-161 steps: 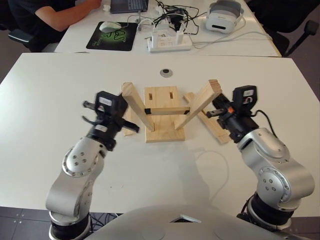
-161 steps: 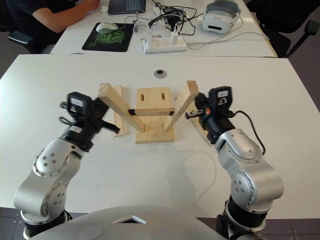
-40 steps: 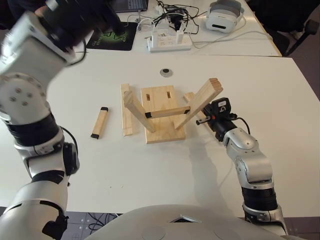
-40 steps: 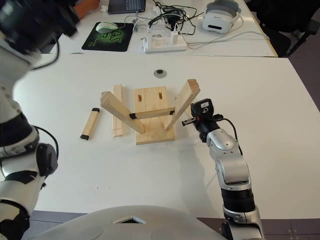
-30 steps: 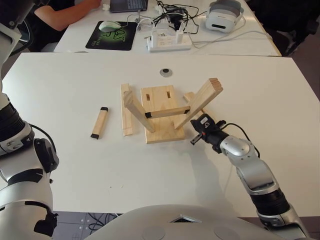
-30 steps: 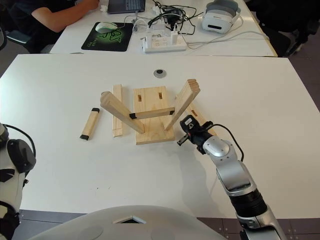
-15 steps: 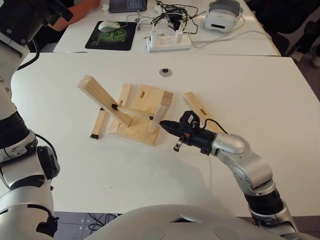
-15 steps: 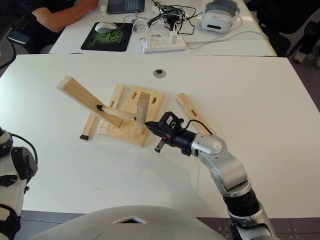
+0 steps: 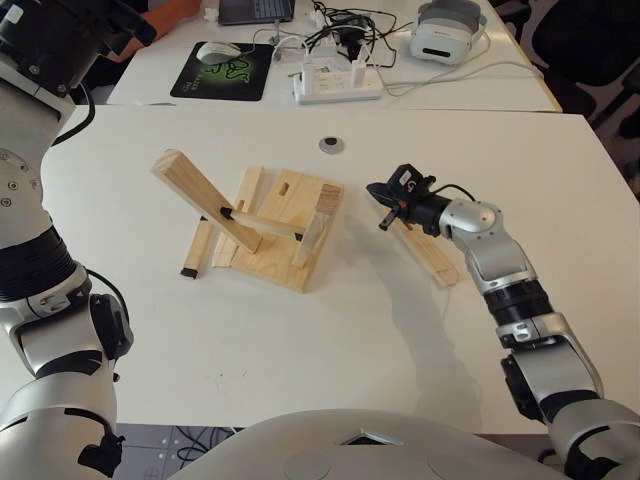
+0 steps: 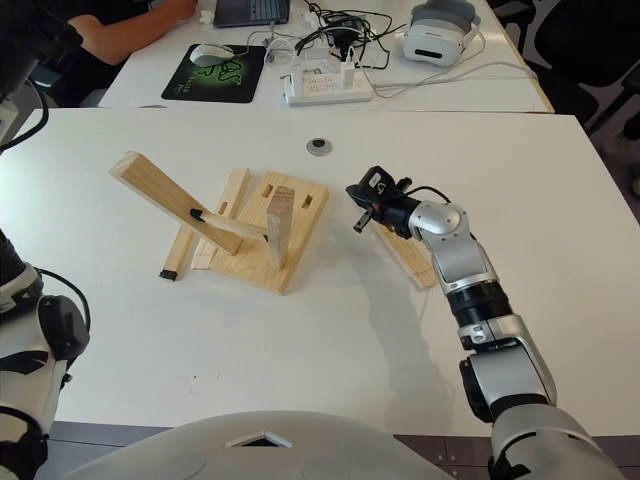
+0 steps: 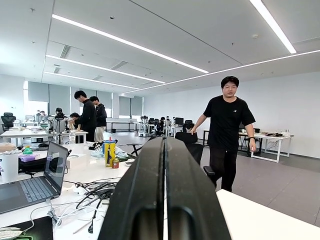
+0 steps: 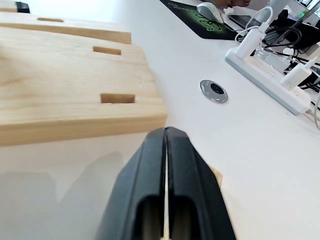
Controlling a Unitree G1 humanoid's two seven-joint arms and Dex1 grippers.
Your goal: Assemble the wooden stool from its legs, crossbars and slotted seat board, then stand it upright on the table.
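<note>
The slotted seat board (image 9: pixel 283 226) lies flat and skewed on the white table (image 9: pixel 520 150). Two legs joined by a crossbar (image 9: pixel 268 226) rest on it: the long leg (image 9: pixel 203 199) leans out to the left, the other leg (image 9: pixel 319 217) stands at the board's right edge. A flat leg (image 9: pixel 242 200) and a short black-tipped crossbar (image 9: pixel 192 252) lie at its left. My right gripper (image 9: pixel 384 206) is shut and empty, just right of the board, over a loose leg (image 9: pixel 428 248). The board's slots (image 12: pixel 117 98) lie close ahead of it. My left gripper (image 11: pixel 164 142) is shut, raised high.
A cable grommet (image 9: pixel 331 146) sits in the table behind the board. The rear table carries a power strip (image 9: pixel 338 86), cables, a mouse pad (image 9: pixel 222 72) and a white headset (image 9: pixel 447 32). Bare table spreads in front and to the right.
The leg-and-crossbar frame and board slid left and turned askew. My right gripper has since drawn back from the board's near corner to the right, over the loose leg. The left arm stays raised.
</note>
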